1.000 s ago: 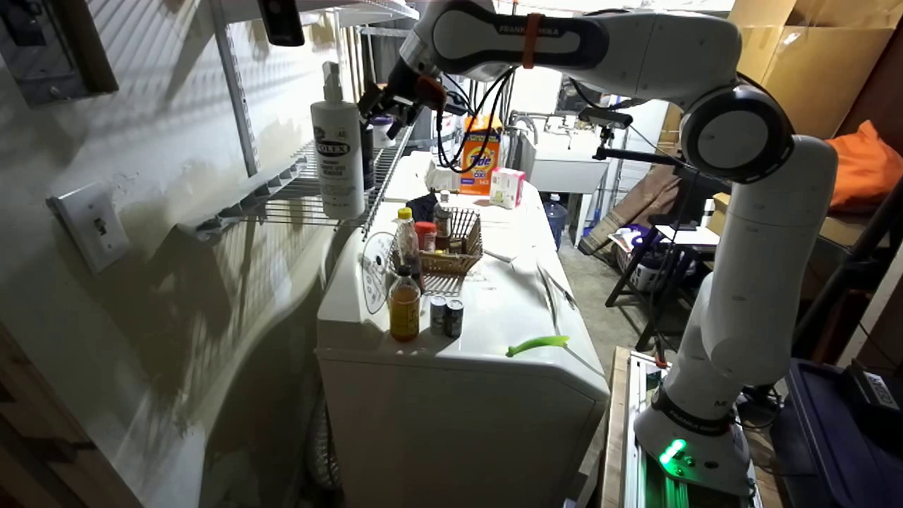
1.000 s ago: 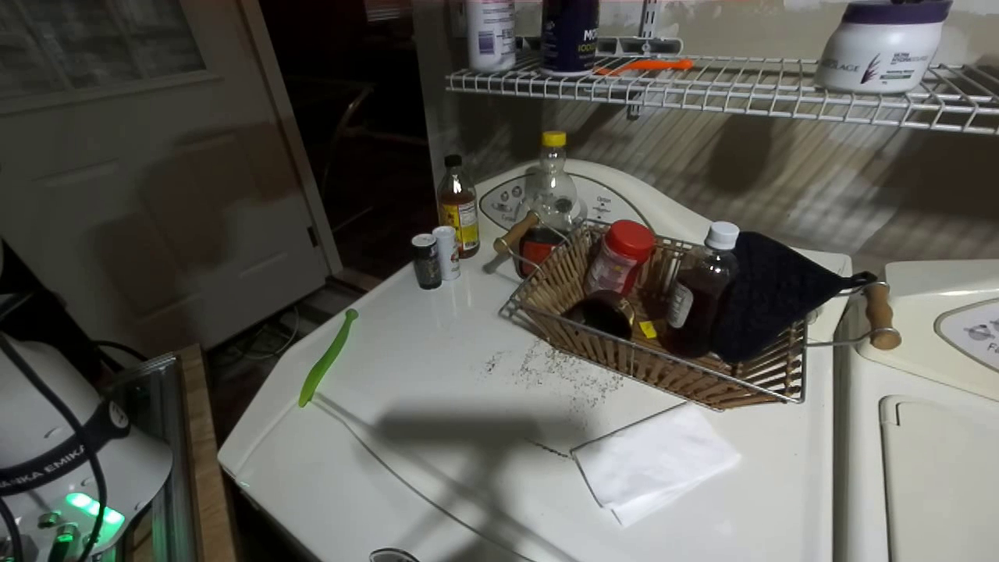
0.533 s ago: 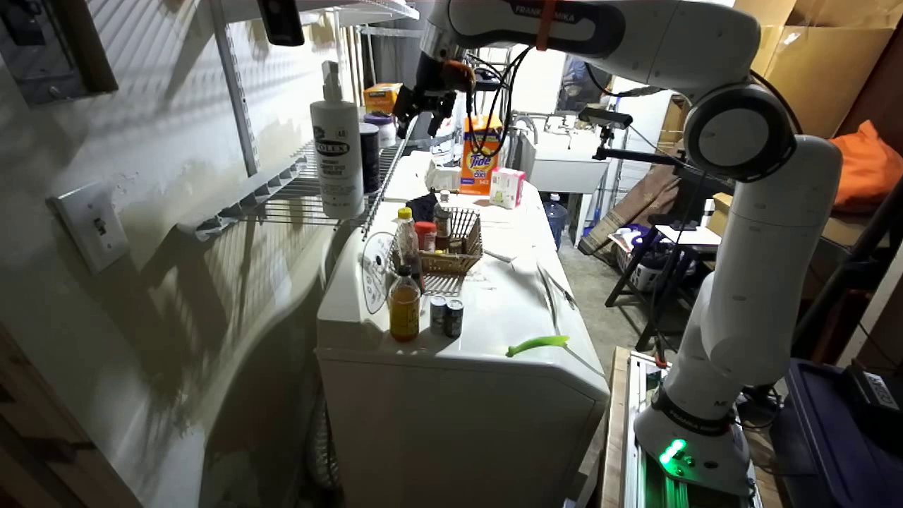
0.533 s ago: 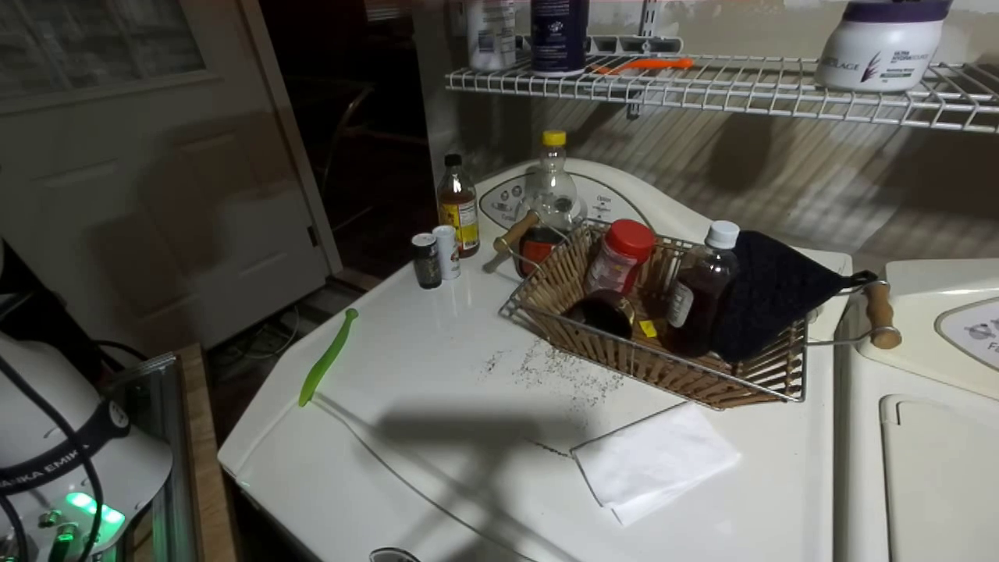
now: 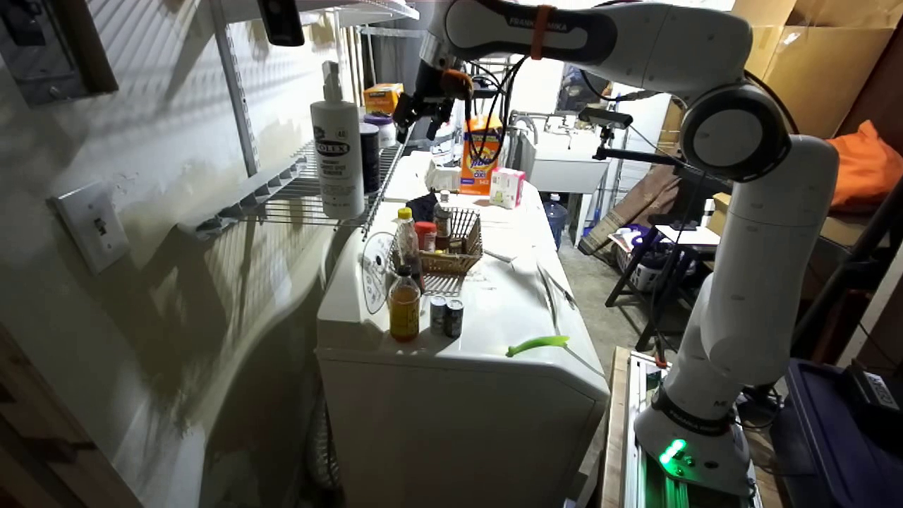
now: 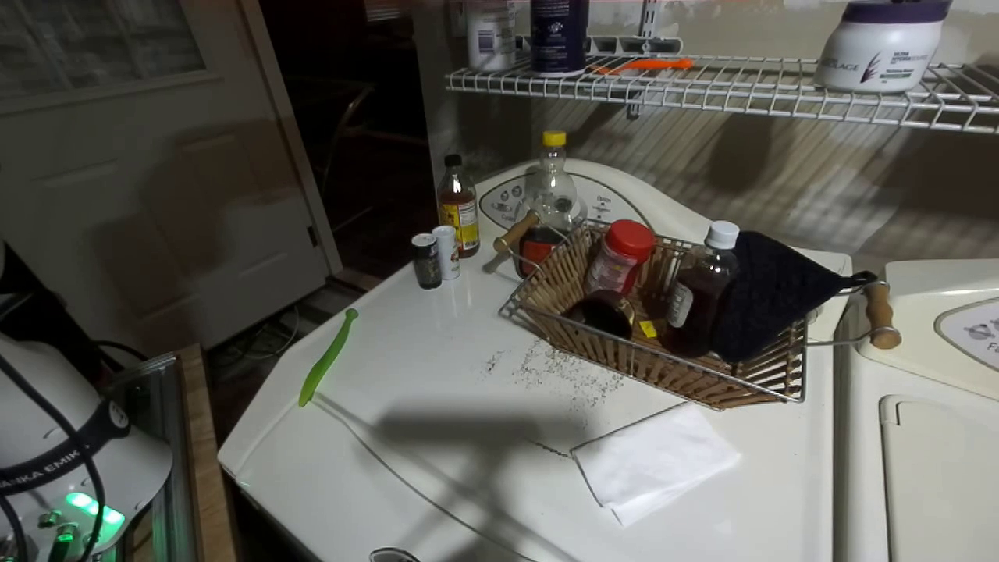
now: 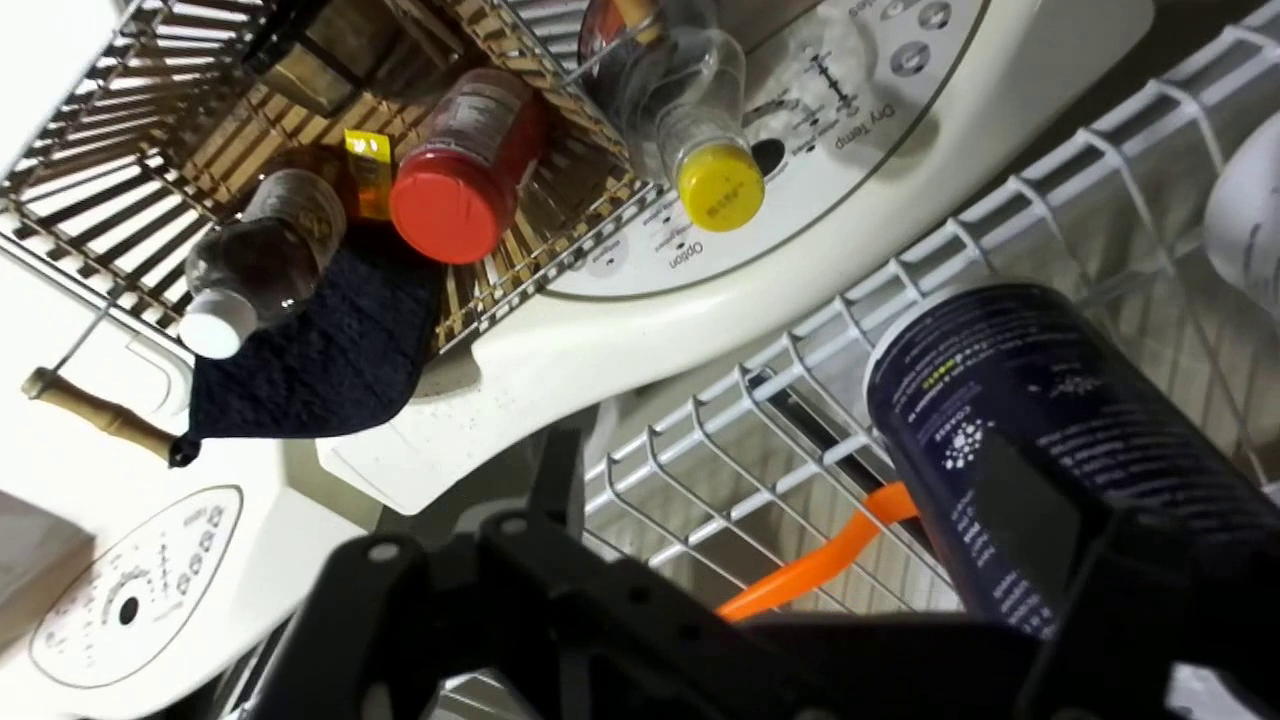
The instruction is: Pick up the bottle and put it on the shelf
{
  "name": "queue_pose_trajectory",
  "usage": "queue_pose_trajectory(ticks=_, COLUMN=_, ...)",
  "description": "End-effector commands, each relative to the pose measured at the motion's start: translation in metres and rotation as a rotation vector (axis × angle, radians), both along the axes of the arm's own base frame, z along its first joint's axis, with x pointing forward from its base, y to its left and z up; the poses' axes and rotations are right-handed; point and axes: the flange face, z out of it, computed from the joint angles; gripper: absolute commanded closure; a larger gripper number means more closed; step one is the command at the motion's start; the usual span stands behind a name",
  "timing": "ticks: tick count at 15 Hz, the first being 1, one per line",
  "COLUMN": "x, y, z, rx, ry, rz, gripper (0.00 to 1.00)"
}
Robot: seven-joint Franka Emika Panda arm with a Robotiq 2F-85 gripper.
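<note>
Patchy pale wall (image 5: 162, 159) with light switch (image 5: 92, 227), grey floor (image 5: 596, 282), panelled door (image 6: 175, 187).

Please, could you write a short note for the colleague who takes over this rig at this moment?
Black gripper: open, holding nothing, close to the white metal wire shelf.
Things: the dark blue cylindrical container, probably the bottle meant, stands upright on the shelf, beside the white plastic spray bottle.
Done: the container is on the shelf and ungripped.
Left: likely to bring the gripper back to the container, after checking that no other bottle was meant.
</note>
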Motion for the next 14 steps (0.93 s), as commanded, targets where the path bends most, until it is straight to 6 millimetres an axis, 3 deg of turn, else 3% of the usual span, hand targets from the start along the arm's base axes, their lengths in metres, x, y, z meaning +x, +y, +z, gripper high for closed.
queue_pose_trajectory(ticks=1, x=0.014, y=0.005, z=-0.020, rx=0.026, ry=-0.054, rz=-0.012, gripper=0.00)
queue_pose_trajectory(ticks=6, x=0.028, y=0.011, z=-0.041, rx=0.088, ry=-0.113, rz=-0.050, gripper=0.00)
queue_pose_trajectory(ticks=14, x=0.034, y=0.014, z=-0.055, rx=0.156, ry=-0.166, rz=-0.076, gripper=0.00)
